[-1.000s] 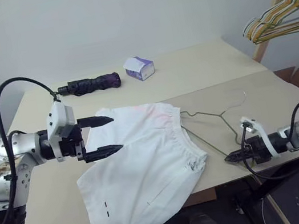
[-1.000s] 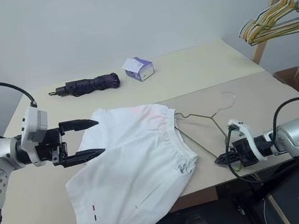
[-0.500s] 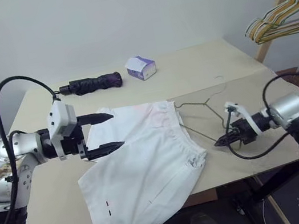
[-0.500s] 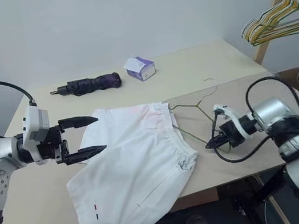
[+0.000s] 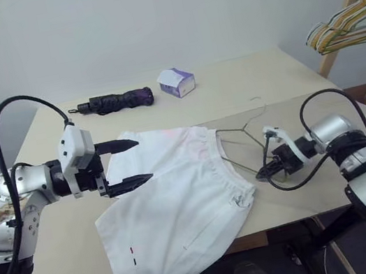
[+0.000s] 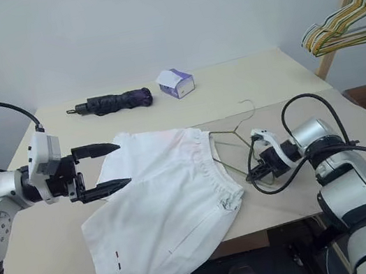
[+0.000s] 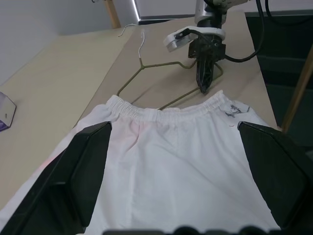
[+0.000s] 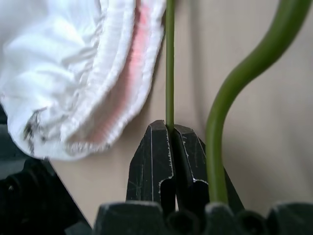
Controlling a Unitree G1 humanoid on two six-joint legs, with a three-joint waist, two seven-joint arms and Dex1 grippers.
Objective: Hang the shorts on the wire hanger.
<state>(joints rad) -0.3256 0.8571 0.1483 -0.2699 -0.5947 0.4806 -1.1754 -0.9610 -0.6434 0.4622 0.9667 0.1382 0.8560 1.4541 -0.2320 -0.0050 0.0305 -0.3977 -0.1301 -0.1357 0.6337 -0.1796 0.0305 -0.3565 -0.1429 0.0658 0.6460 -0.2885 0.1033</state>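
Since a second ago the right gripper (image 5: 259,175) has moved a little left and back, holding the wire hanger's (image 5: 242,142) near corner, and the hanger has shifted with it, hook now farther toward the back; left gripper (image 5: 131,163) unchanged. Left eye view: shorts (image 5: 179,194) lie flat mid-table, waistband toward 3 o'clock, one leg hanging over the front edge at 6 o'clock, red and dark dash marks near that hem. Hanger lies at 3 o'clock of the waistband, one arm tucked under it. Left gripper hovers over the shorts' 10 o'clock corner, jaws spread wide, nothing between them. Folded dark umbrella (image 5: 114,103) and small purple-white box (image 5: 177,81) sit at 12 o'clock, well apart from the shorts. Bunch of hangers on a wooden rack (image 5: 348,15) at 2 o'clock, off the table (image 5: 288,86). Right eye view: same layout; right gripper tip just beside the waistband. Left wrist view: waistband spans between its own spread fingers (image 7: 78,166); right gripper points down at the hanger wire just beyond the waistband. Right wrist view: fingers (image 8: 151,156) pressed together, pinching the thin wire; gathered waistband close beside; a second, curved run of wire alongside.
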